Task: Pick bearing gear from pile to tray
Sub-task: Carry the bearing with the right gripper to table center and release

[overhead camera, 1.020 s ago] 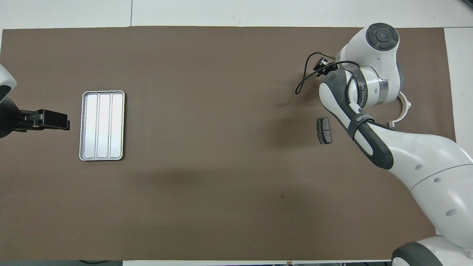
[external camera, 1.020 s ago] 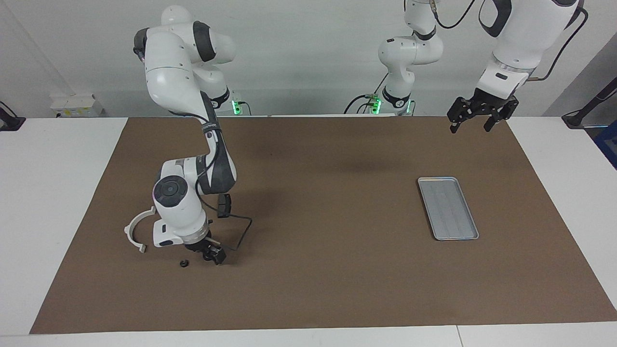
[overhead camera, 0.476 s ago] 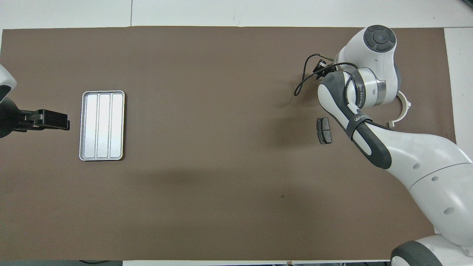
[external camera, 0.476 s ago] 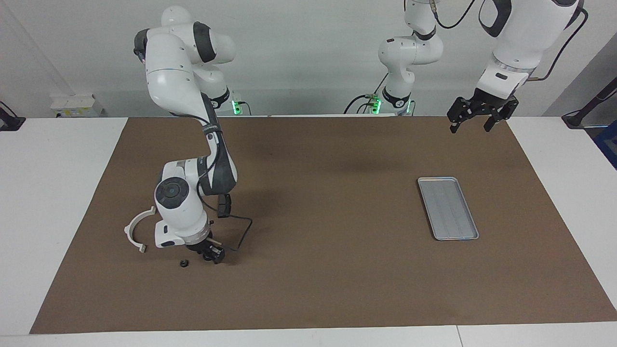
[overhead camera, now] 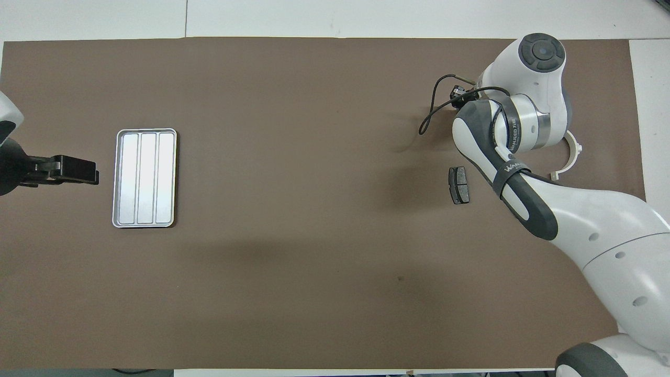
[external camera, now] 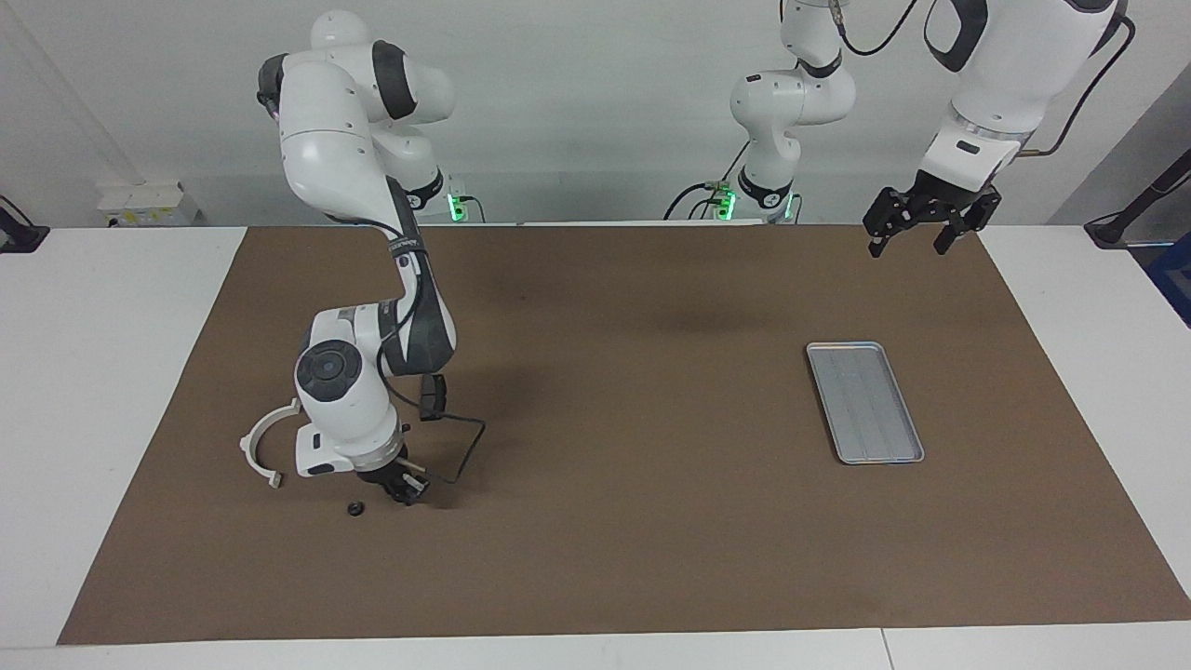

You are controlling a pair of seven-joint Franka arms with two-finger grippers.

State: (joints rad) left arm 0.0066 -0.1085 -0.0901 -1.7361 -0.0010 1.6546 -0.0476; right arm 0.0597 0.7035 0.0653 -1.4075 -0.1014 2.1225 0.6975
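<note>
Bearing gear: the likeliest candidate is the small black ring [external camera: 354, 509] lying on the worktop [external camera: 614, 558] at my right arm's end, farther from my bases than the white half-ring [external camera: 263, 443]. My right hand [external camera: 406, 488] is down at the mat just beside that black ring, toward the middle of the worktop from it; whether its fingers are parted or closed on a part I cannot tell. The ring is round, so no long axis governs the approach. One dark brake pad [overhead camera: 459, 184] lies nearer to my bases, clear of the path. A loose camera cable [external camera: 461, 447] loops beside the wrist. The tray [external camera: 863, 401] sits well apart, at my left arm's end, nothing in it, long axis running away from my bases. My left hand [external camera: 916, 231] waits raised with fingers spread.
</note>
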